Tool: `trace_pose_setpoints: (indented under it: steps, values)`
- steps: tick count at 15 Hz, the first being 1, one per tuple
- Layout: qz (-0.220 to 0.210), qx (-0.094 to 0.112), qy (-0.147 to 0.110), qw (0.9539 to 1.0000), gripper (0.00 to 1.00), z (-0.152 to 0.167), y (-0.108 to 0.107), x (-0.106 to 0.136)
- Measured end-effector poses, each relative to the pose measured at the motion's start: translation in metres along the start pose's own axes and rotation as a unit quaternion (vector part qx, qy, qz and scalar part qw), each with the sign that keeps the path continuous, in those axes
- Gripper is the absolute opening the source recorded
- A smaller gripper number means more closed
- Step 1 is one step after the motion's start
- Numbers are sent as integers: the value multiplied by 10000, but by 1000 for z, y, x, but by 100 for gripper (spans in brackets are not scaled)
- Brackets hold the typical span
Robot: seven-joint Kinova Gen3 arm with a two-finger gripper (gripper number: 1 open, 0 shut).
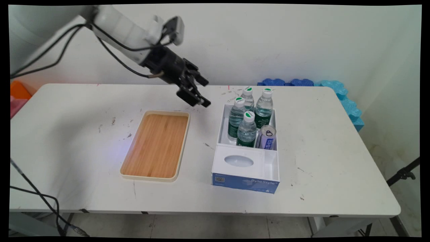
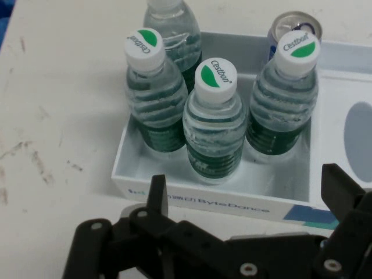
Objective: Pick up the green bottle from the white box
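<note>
Wide-spread, empty end effector (image 1: 198, 93) above table (image 1: 67, 141) — near white box (image 1: 248, 168) of green-labelled, white-capped bottles (image 2: 213, 122).

Gripper (image 2: 244, 200) linkage along the bottom edge, fingers spread wide, nothing between them, hanging above the table, short of the box. White box (image 2: 133, 174) ahead of it holds four water bottles with green-and-white caps: one in the middle (image 2: 213, 125), one left (image 2: 152, 96), one right (image 2: 285, 99), one behind (image 2: 173, 32). Silver can (image 2: 293, 27) stands beyond the right bottle. White table (image 2: 52, 122) left.
</note>
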Motion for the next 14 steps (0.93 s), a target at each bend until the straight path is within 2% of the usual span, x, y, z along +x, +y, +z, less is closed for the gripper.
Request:
trace_pose_setpoints:
  steps: [8,14]
  values:
    - [548,-456,-120,9974,100,61,-15,0]
    - [798,-698,-157,9942,100,96,-25,-1]
